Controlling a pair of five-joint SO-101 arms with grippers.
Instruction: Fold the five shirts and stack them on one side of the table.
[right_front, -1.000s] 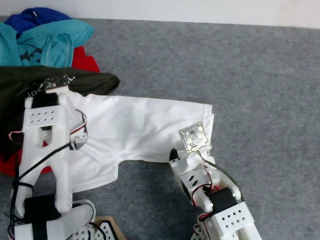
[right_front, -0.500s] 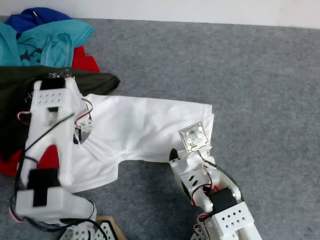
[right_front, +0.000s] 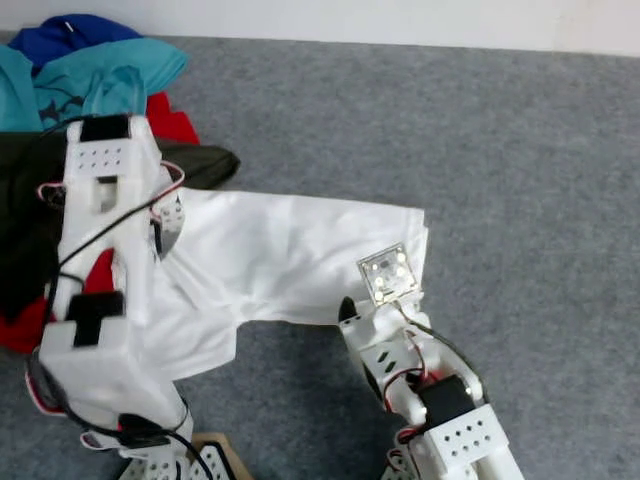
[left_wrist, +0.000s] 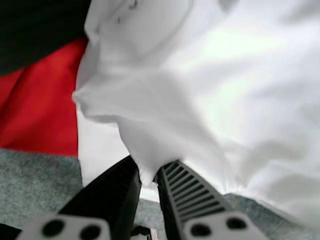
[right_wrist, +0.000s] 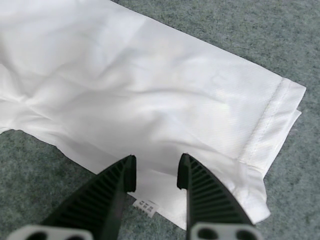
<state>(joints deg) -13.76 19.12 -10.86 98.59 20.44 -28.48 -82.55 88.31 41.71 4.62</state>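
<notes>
The crumpled white cotton shirt (right_front: 290, 255) lay on the grey tabletop (right_front: 520, 150). The left gripper (left_wrist: 147, 175) pinched its fold between closed jaws (beside a red shirt (left_wrist: 35, 105)); the right gripper (right_wrist: 156, 172) held empty jaws apart over its hem.

The table (right_front: 520, 150) is covered in a grey, felt-like carpet with a fine speckled nap, and the wrist views show the same mottled weave close up. Along the table's far edge runs a plain white wall (right_front: 400, 18), which meets the grey covering in a straight line. A small tan board (right_front: 222, 455) shows at the near edge, and the light is soft and even, casting only faint shadows.
</notes>
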